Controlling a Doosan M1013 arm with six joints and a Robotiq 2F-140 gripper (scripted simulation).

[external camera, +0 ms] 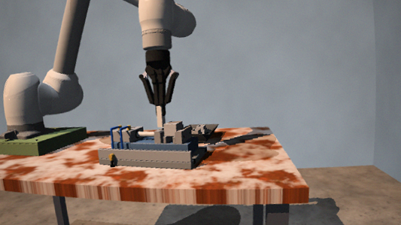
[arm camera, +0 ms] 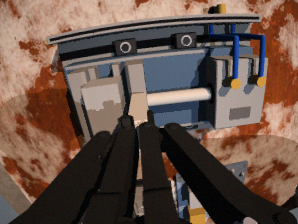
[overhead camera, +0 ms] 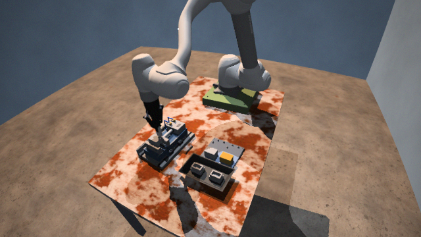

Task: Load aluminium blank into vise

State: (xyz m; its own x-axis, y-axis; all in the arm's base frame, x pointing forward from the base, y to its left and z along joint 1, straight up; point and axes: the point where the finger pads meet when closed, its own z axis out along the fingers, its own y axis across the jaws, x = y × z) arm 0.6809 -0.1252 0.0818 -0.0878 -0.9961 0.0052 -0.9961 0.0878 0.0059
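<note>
My gripper (overhead camera: pixel 160 134) is shut with nothing between its fingers. It points straight down over the vise (overhead camera: pixel 165 145), and its pale fingertips (external camera: pixel 161 122) are low at the moving jaw, by the piston rod (arm camera: pixel 178 96). A pale aluminium blank (external camera: pixel 173 128) sits in the vise's opening right beside the fingertips (arm camera: pixel 137 123); it also shows in the wrist view (arm camera: pixel 101 99). I cannot tell whether they touch. One aluminium blank (overhead camera: pixel 210 153) and one brass blank (overhead camera: pixel 226 157) lie flat on the infeed plate. Two finished parts (overhead camera: pixel 197 168) (overhead camera: pixel 216 176) lie pocket up in the outfeed tray.
The block with two blue hoses (overhead camera: pixel 175 126) stands at the vise's far end. The arm's green base (overhead camera: pixel 229 98) is at the back of the table. The tray and infeed plate sit to the right of the vise, near the table's right edge.
</note>
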